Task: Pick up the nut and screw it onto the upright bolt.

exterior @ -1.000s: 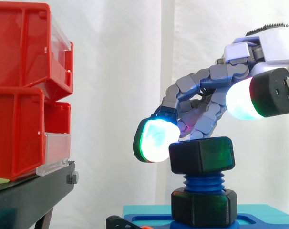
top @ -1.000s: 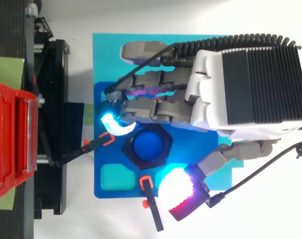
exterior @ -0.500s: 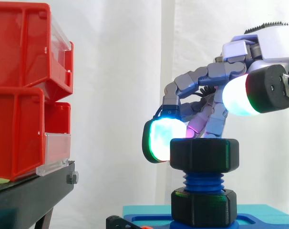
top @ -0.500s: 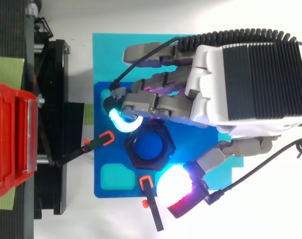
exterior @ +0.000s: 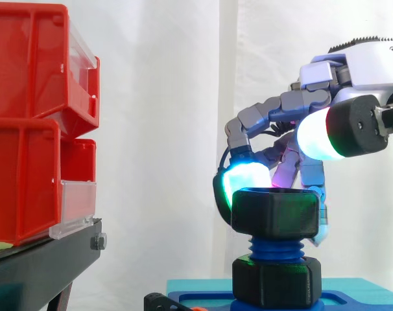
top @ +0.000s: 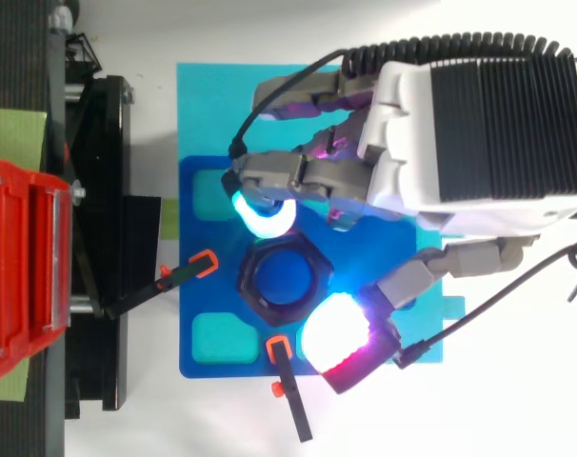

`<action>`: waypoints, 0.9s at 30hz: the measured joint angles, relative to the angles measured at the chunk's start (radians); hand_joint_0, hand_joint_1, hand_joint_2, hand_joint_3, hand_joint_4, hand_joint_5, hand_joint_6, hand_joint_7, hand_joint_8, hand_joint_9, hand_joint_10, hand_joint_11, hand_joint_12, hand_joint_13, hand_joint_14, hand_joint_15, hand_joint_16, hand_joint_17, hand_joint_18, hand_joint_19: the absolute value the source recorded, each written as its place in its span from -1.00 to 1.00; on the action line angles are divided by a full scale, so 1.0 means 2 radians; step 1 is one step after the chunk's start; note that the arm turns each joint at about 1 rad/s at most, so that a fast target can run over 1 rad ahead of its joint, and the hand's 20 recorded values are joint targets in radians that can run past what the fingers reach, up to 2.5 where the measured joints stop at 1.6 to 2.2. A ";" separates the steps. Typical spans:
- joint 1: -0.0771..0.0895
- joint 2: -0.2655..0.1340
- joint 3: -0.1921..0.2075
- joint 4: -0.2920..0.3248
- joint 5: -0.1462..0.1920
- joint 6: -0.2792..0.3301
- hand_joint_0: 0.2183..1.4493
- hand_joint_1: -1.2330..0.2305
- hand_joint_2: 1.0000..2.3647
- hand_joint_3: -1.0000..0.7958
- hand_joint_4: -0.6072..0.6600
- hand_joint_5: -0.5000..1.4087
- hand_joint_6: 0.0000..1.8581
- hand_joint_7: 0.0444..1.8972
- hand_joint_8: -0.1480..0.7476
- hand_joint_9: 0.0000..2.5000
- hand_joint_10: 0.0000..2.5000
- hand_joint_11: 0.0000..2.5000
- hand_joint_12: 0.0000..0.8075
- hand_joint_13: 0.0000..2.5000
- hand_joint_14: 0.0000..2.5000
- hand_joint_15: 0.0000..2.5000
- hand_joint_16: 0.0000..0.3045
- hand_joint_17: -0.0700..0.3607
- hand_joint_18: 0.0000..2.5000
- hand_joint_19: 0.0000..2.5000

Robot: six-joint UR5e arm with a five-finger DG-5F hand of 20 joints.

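The black hex nut sits on top of the upright blue bolt, a few threads above a second black nut at the bolt's foot. From above, the nut rings the bolt's blue end. My hand hangs over it from the right, fingers loosely bent. A cyan fingertip rests against the nut's far side. The white-glowing thumb pad hovers above the nut's near side, clear of it. Nothing is pinched.
The bolt stands in a dark blue fixture plate on a cyan mat. Two orange-tipped black clamps lie by the plate. Red bins on a black stand rise at the left.
The cyan fingertip has swept rightward along the nut's far side, from its left corner to behind it. The nut has turned a little on the bolt. The thumb stayed raised.
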 measured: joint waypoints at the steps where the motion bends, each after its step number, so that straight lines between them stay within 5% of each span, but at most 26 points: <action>1: -0.001 0.000 0.000 0.000 0.000 0.000 -0.53 0.14 -1.00 -0.44 0.05 -0.39 -0.44 0.46 -0.14 0.30 -1.00 -0.95 -0.48 -0.06 -1.00 -0.98 -0.92 -0.55 -0.47 -1.00; 5: -0.005 0.000 0.000 0.000 -0.001 0.000 -0.52 0.14 -1.00 -0.44 0.05 -0.39 -0.39 0.39 -0.16 0.46 -0.99 -0.75 -0.50 0.10 -1.00 -0.89 -0.94 -0.58 -0.22 -0.86; 16: -0.021 0.001 0.000 -0.005 -0.005 0.002 -0.51 0.12 -1.00 -0.44 0.04 -0.40 -0.33 0.27 -0.13 0.51 -0.99 -0.73 -0.49 0.18 -0.99 -0.84 -0.94 -0.57 -0.16 -0.83; 20: -0.028 0.001 0.007 -0.008 -0.012 0.002 -0.52 0.12 -1.00 -0.44 0.14 -0.41 -0.46 0.51 -0.07 0.42 -0.99 -0.72 -0.44 0.12 -0.99 -0.85 -0.92 -0.55 -0.24 -0.85; 27: -0.037 0.001 0.033 -0.038 -0.021 0.002 -0.55 0.13 -1.00 -0.44 0.22 -0.54 -0.46 0.17 -0.12 0.15 -0.99 -0.77 -0.29 -0.26 -1.00 -0.94 -0.82 -0.39 -0.51 -0.90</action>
